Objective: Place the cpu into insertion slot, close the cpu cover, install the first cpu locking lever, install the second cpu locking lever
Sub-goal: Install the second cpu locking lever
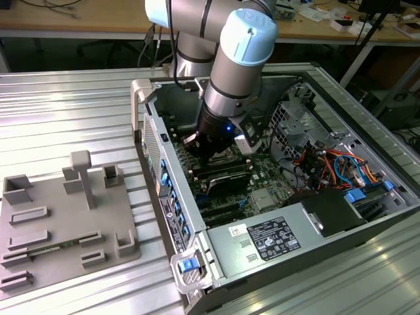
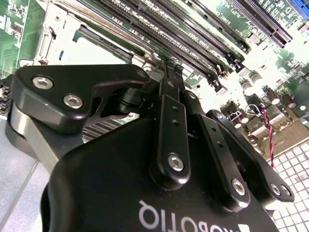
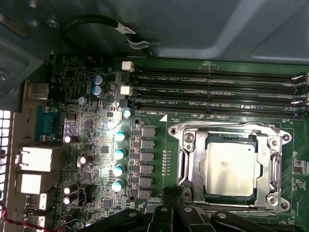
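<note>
The cpu (image 3: 231,169) lies flat in the insertion slot (image 3: 187,137), its pale metal top showing through the window of the cpu cover (image 3: 194,166). The silvery cover lies down over it. A thin metal lever (image 3: 222,126) runs along the socket's side. My gripper (image 3: 171,194) hangs low over the motherboard at a corner of the socket. In the second wrist view the gripper (image 2: 166,72) has its fingers drawn together, shut, with the tips right by the socket's edge (image 2: 91,48). In the exterior view the gripper (image 1: 205,156) reaches down inside the open computer case.
The case's walls (image 1: 164,197) close in around the arm. A power supply (image 1: 275,236) and coloured cables (image 1: 328,164) lie at the exterior view's right. A grey fixture plate (image 1: 59,223) rests on the table to the left. Capacitors (image 3: 118,154) and rear ports (image 3: 38,159) stand beside the socket.
</note>
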Robot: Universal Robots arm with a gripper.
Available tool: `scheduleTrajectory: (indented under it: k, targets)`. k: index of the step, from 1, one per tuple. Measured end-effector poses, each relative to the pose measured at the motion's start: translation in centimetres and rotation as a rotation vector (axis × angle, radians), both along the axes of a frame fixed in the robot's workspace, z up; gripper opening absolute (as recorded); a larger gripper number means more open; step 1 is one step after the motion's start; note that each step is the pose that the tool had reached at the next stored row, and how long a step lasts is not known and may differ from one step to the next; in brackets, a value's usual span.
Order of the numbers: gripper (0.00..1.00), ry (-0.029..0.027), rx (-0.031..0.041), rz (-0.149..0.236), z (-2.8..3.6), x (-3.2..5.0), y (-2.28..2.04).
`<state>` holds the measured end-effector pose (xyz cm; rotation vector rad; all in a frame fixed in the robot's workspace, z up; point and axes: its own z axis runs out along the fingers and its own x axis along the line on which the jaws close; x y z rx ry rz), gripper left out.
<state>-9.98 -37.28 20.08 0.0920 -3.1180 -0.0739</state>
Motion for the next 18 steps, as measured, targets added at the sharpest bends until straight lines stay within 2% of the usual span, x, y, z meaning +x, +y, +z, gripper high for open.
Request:
scheduleTrajectory:
  k: [8,13,15,18]
  targets:
    - [0.11,0.0002,-0.0002,0.0,0.73,0.0,0.02]
    - [0.11,0.0002,-0.0004,0.0,1.98,0.0,0.15]
    - [0.11,0.0003,-0.0004,0.0,2.25,0.0,0.16]
    - [0.11,0.0001,-0.0003,0.0,2.29,0.0,0.16]
